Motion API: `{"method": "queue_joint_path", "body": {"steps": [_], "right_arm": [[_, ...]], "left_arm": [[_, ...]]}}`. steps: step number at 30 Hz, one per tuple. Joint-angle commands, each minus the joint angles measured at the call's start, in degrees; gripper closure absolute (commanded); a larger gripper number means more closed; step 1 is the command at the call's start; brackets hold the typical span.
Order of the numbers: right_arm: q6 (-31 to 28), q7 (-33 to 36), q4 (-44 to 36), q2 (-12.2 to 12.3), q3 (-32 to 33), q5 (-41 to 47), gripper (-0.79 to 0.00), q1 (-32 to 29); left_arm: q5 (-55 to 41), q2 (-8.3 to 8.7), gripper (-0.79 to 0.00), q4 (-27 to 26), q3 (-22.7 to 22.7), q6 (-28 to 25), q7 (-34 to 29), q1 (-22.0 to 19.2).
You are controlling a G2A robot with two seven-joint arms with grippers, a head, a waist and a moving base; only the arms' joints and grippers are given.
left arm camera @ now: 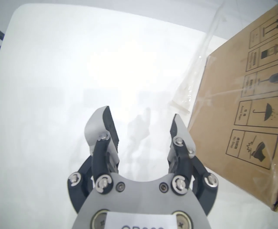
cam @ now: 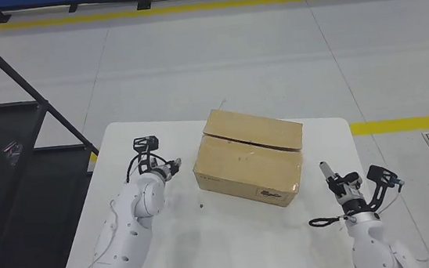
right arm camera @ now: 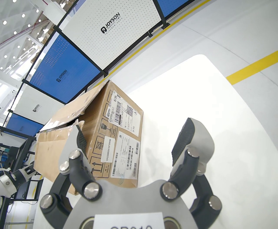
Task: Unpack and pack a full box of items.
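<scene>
A brown cardboard box (cam: 250, 158) sits in the middle of the white table (cam: 210, 245), its top flaps folded down with a seam between them. My left gripper (cam: 160, 167) hangs open just left of the box, empty above bare tabletop. From the left wrist the gripper (left arm camera: 142, 122) has the box side (left arm camera: 239, 104) with printed handling symbols beside it. My right gripper (cam: 355, 182) is open to the right of the box, near the table's right edge. Seen from the right wrist, the gripper (right arm camera: 132, 138) faces the box's labelled end (right arm camera: 121, 138), and one torn flap (right arm camera: 71, 110) stands slightly raised.
A strip of clear plastic tape (left arm camera: 195, 71) trails from the box onto the table. A tiny dark speck (cam: 202, 207) lies in front of the box. A black frame and dark shelf (cam: 12, 155) stand left of the table. Yellow floor lines (cam: 406, 124) run beyond it.
</scene>
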Motion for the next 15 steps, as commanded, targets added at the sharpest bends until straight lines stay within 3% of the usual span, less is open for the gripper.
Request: {"method": "queue_joint_path", "body": {"steps": [1,8,15], "right_arm": [[1.3,0.2,0.7,-0.2,-0.8,0.4,-0.785,1.1],[0.3,5.9,6.2,-0.4,-1.9,4.8,-0.785,7.1],[-3.9,8.3,8.2,0.0,-0.6,4.8,-0.785,8.1]], "left_arm": [[-0.2,0.15,-0.785,1.3,-0.7,-2.2,2.5,-0.4],[3.2,1.21,-0.785,4.6,-3.3,-7.7,9.2,-0.3],[3.4,3.19,-0.785,0.6,-9.5,-14.6,9.2,3.2]]}}
